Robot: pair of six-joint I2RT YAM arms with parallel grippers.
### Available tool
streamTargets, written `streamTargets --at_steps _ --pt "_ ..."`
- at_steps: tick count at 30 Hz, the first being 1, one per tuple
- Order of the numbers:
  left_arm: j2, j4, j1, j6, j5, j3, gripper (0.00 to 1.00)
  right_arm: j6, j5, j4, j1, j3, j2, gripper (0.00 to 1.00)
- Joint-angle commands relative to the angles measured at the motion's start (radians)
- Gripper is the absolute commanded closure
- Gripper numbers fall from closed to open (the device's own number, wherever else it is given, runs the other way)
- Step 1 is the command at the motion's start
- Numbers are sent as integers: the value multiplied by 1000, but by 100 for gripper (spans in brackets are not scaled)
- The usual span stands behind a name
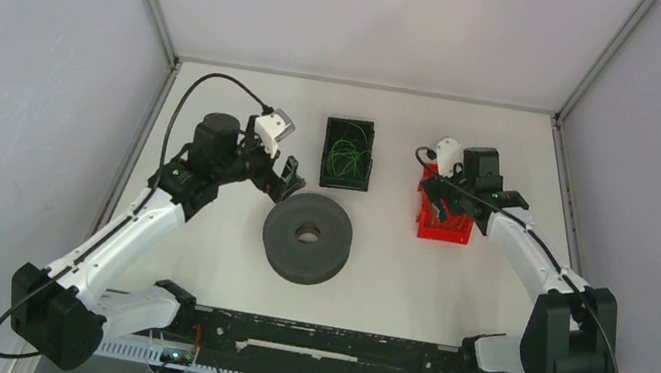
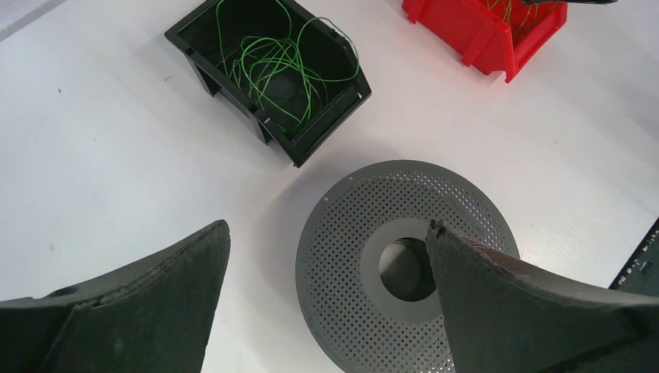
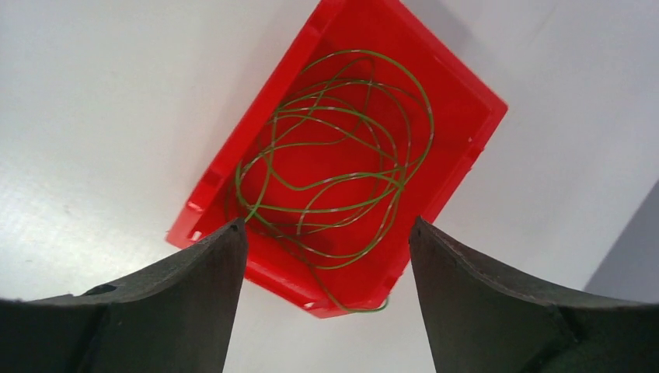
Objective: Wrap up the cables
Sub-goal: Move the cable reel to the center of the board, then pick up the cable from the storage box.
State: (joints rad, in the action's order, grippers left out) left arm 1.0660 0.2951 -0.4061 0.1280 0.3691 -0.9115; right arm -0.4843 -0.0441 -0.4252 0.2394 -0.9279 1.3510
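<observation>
Cables (image 3: pixel 334 175) coiled inside red bin (image 3: pixel 256 132).
The loops are laid flat, elongated along the red bin's length, one strand draped over its rim. The right end effector (image 3: pixel 326 224) is spread directly above, nothing pinched; the left end effector (image 2: pixel 326 225), likewise spread, is well apart.

A white desk (image 1: pixel 412 281) carries three items. A black bin (image 1: pixel 325 150) sits toward the far middle, and a red bin (image 1: pixel 446 231) stands well apart to its right. Closer in, a grey perforated spool (image 1: pixel 284 229) with a central hole lies flat near the black bin. Pale walls (image 1: pixel 26 44) enclose the desk.
</observation>
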Motion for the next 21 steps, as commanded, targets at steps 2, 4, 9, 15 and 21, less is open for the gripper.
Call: streamTargets --at_steps 2,4,9,15,21 --pt "-17 -40 4 -17 1 16 0 -193 -1 -27 -10 -92 78 17" --pt "-13 -40 5 -14 1 18 0 -225 -3 -37 -14 -110 117 17" --pt "0 -34 5 -7 -3 19 0 -284 -14 -76 -35 -178 213 21" --pt "7 -30 6 0 -6 19 0 -288 3 -45 -46 -210 291 45" --pt "6 -30 6 9 -24 18 0 -244 -58 -81 -32 -220 153 94"
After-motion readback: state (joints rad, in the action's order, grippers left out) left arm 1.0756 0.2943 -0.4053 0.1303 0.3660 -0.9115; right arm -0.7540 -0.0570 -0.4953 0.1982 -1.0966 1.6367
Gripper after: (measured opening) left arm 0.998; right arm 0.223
